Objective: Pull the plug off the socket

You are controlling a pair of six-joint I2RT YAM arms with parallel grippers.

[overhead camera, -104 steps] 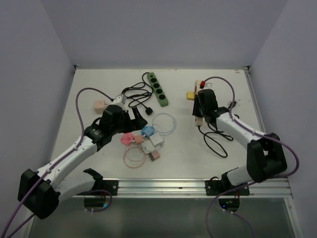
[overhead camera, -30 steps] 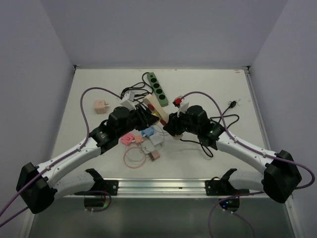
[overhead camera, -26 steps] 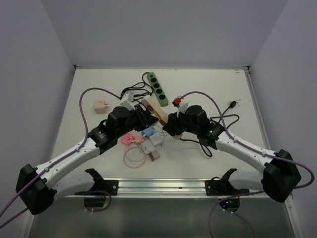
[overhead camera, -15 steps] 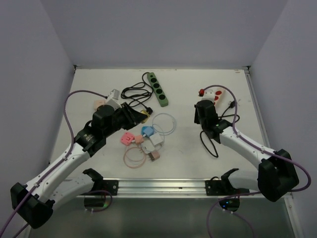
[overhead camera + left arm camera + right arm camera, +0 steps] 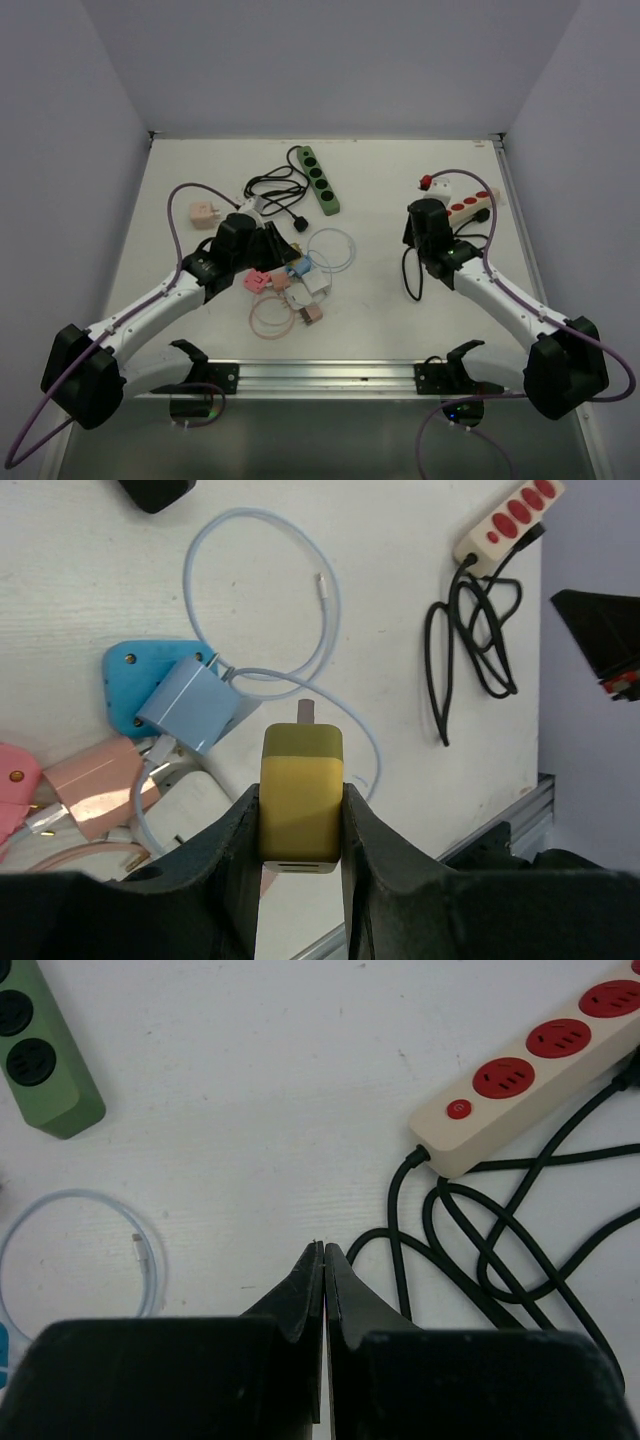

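Note:
A yellow plug (image 5: 301, 780) sits pinched between the fingers of my left gripper (image 5: 301, 792), prongs pointing away, held above the table and free of any socket. In the top view my left gripper (image 5: 281, 243) hovers over the pile of small chargers. The socket, a cream power strip with red outlets (image 5: 468, 207) (image 5: 520, 1070) (image 5: 505, 520), lies flat at the right with its black cord (image 5: 480, 1240) coiled beside it. My right gripper (image 5: 324, 1248) (image 5: 418, 222) is shut with nothing between its fingers, just left of the strip's switch end.
A green power strip (image 5: 320, 180) (image 5: 45, 1060) lies at the back centre with a black cable. Blue (image 5: 150, 680), pink (image 5: 95, 785) and white chargers cluster under my left gripper beside a looped white cable (image 5: 330, 248). A pink cube (image 5: 203, 213) sits far left.
The arms, close together at the centre a second ago, have drawn apart. The power strip now lies at the right, released, and my right gripper has shut. The left still holds the plug.

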